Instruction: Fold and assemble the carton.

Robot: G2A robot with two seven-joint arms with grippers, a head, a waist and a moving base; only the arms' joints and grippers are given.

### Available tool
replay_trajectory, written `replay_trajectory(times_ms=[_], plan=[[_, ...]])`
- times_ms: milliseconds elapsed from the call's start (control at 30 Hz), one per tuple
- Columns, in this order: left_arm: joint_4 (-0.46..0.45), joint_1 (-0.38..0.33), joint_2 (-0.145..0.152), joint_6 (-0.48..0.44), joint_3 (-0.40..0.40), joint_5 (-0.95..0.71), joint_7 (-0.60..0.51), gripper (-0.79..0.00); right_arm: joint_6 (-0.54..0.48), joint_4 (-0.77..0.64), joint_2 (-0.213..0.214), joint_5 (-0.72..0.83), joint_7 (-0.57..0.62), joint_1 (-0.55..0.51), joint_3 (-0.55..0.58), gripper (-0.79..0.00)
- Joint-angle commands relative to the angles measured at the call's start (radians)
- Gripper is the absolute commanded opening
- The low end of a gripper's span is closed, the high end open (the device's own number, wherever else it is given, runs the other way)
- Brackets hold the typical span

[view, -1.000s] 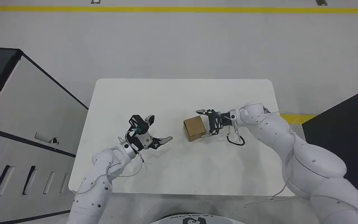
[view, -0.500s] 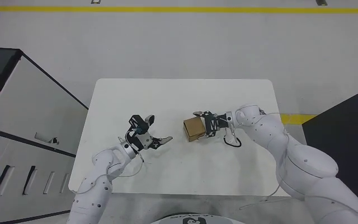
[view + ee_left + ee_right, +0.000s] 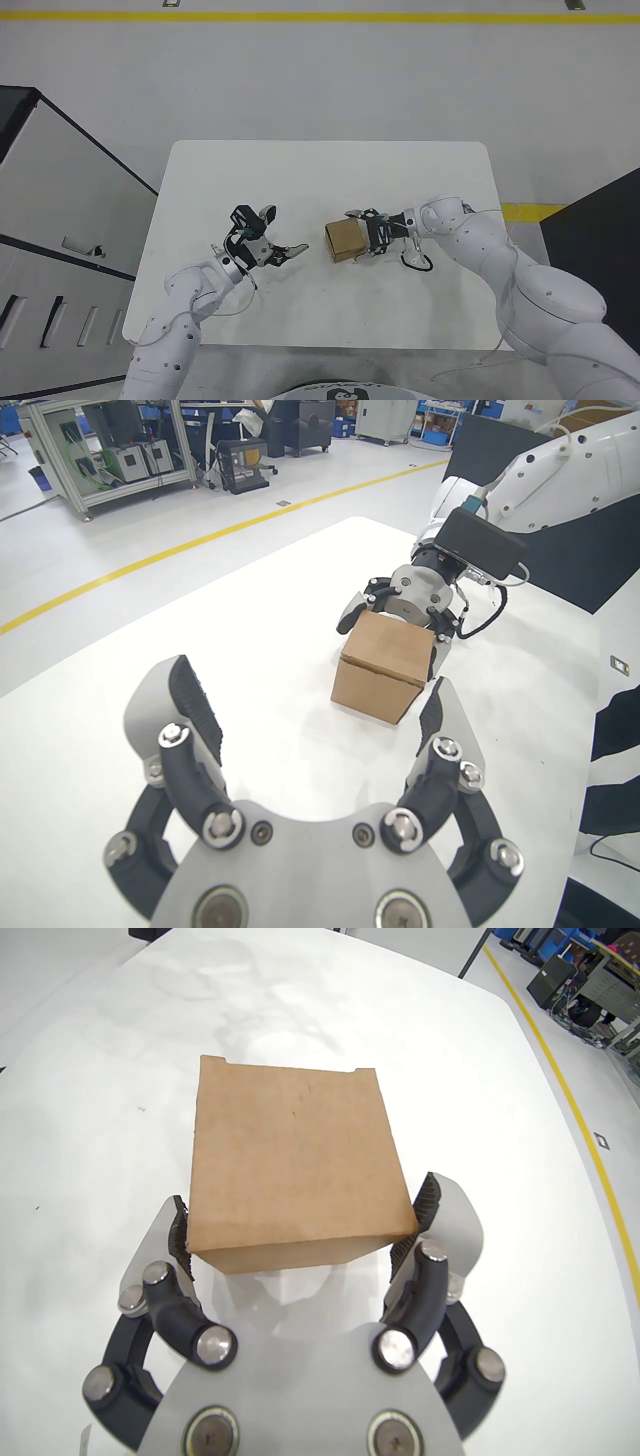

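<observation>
Nudged toward the wide-open left gripper [image 3: 307, 680], the carton [image 3: 345, 240] sits on the table [image 3: 200, 200], between the right gripper's open fingers.

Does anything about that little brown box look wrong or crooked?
Nothing serious. The carton looks closed and undented, but it sits turned askew to the table edges, with one end between the right gripper's open fingers.

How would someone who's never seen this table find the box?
Find the big white rectangular table. Near its middle sits a small brown cardboard carton, closed like a cube. It is the only brown thing there, between the right arm's jaws.
</observation>
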Motion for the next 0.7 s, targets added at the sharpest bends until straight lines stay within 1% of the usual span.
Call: replay_trajectory(times_ms=[0,167,333,433,667], plan=[[0.0,0.0,0.0,0.0,0.0,0.0,0.0,0.0,0.002,-0.015,0.008,-0.002,-0.002,-0.007,0.0,0.0],[0.0,0.0,0.0,0.0,0.0,0.0,0.0,0.0,0.004,-0.056,0.029,0.012,-0.004,-0.023,0.0,0.0],[0.0,0.0,0.0,0.0,0.0,0.0,0.0,0.0,0.011,-0.059,0.046,0.098,-0.011,-0.021,0.0,0.0],[0.0,0.0,0.0,0.0,0.0,0.0,0.0,0.0,-0.001,-0.075,0.05,0.12,0.001,-0.022,0.0,0.0],[0.0,0.0,0.0,0.0,0.0,0.0,0.0,0.0,-0.019,-0.091,0.047,0.106,0.019,-0.023,0.0,0.0]])
